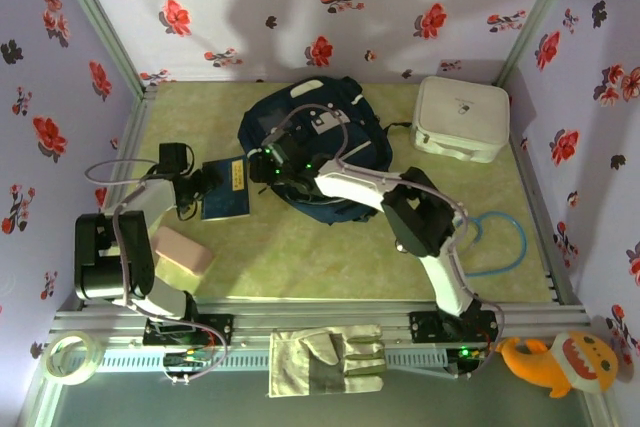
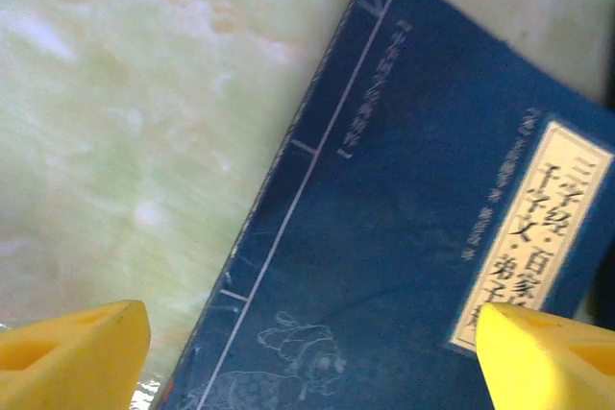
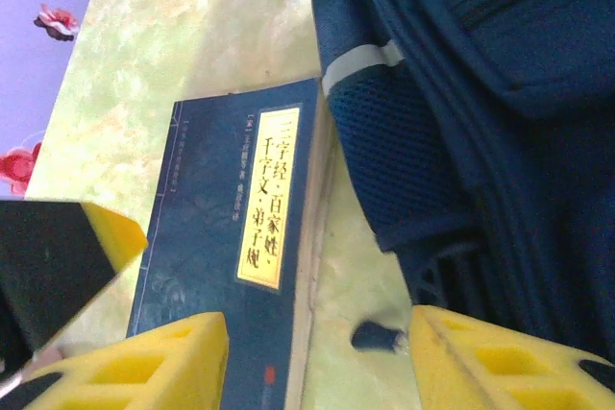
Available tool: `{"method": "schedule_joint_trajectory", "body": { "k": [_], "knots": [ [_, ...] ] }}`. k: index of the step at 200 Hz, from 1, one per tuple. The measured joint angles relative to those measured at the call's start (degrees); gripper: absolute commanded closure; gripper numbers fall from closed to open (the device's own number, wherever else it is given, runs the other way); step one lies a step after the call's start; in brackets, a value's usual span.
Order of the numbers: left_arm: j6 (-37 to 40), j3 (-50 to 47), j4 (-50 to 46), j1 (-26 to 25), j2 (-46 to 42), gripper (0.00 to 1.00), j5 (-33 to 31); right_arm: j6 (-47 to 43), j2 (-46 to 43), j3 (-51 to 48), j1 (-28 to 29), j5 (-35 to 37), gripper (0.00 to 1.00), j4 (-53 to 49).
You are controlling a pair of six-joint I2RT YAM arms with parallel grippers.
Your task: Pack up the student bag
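Note:
The student bag, navy with white stripes, lies at the back middle of the table; its side and mesh pocket show in the right wrist view. A dark blue book with a cream title label lies flat just left of the bag. My left gripper hangs open over the book, its yellow fingertips spread wide above the cover. My right gripper is open, and its fingertips straddle the right edge of the book and the strip of table beside the bag.
A small dark strap end lies between the book and the bag. There is a white zip case at the back right, a pink block at the front left and a blue cable loop on the right. A glove, a tape roll and an orange toy rest at the near edge.

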Motion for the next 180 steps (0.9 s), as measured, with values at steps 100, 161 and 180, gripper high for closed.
{"method": "schedule_joint_trajectory", "body": {
  "k": [100,161,180],
  "knots": [
    [1.66,-0.13,0.46,0.26,3.41,0.27,0.04,-3.98,16.92,20.24,1.46,-5.27,0.76,-10.12],
    [1.66,-0.20,0.57,0.31,3.43,0.29,2.23,-3.87,19.39,23.04,1.60,-6.27,0.82,-12.00],
    [1.64,-0.20,0.42,0.48,3.41,0.31,3.43,-3.85,19.47,23.06,1.60,-6.27,0.82,-12.00]
  ]
}}
